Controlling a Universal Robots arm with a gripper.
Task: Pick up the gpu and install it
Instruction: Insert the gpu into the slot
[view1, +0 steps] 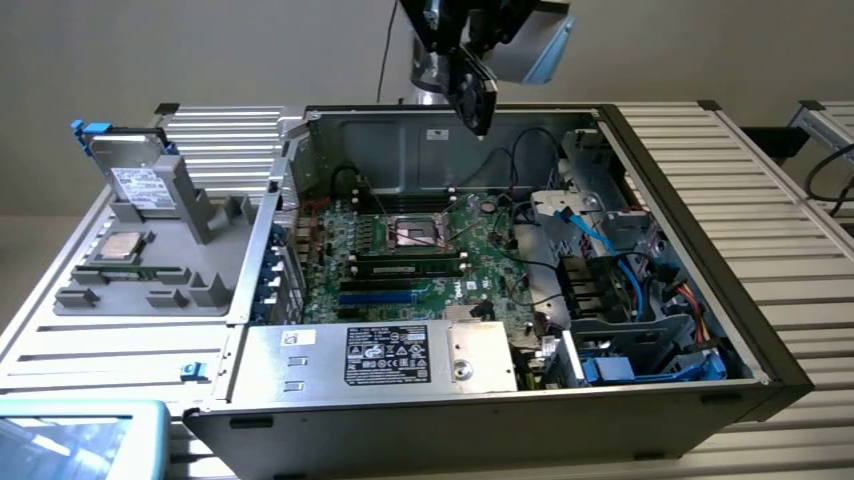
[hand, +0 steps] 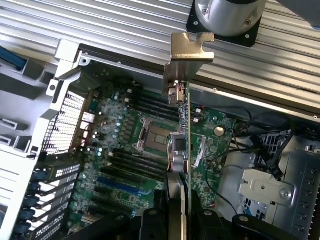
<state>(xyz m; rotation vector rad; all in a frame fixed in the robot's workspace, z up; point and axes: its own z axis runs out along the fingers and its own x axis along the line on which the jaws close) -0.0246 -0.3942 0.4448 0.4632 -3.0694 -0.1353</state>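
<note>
Grips the gpu (view1: 474, 96) in a clenched claw (hand: 181, 212), edge-down, high above the open case (view1: 387, 140) and well clear of the motherboard (view1: 474, 262); holds it upright, likely to line up with a slot edge-first.

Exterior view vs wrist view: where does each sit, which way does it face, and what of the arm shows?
Exterior view: off the arm, high, looking down into the open case; shows the tool holding the gpu above it.
Wrist view: on the wrist, looking down past the tool along the edge-on gpu to the motherboard.
Shared: tool, gpu, motherboard, CPU socket.
</note>
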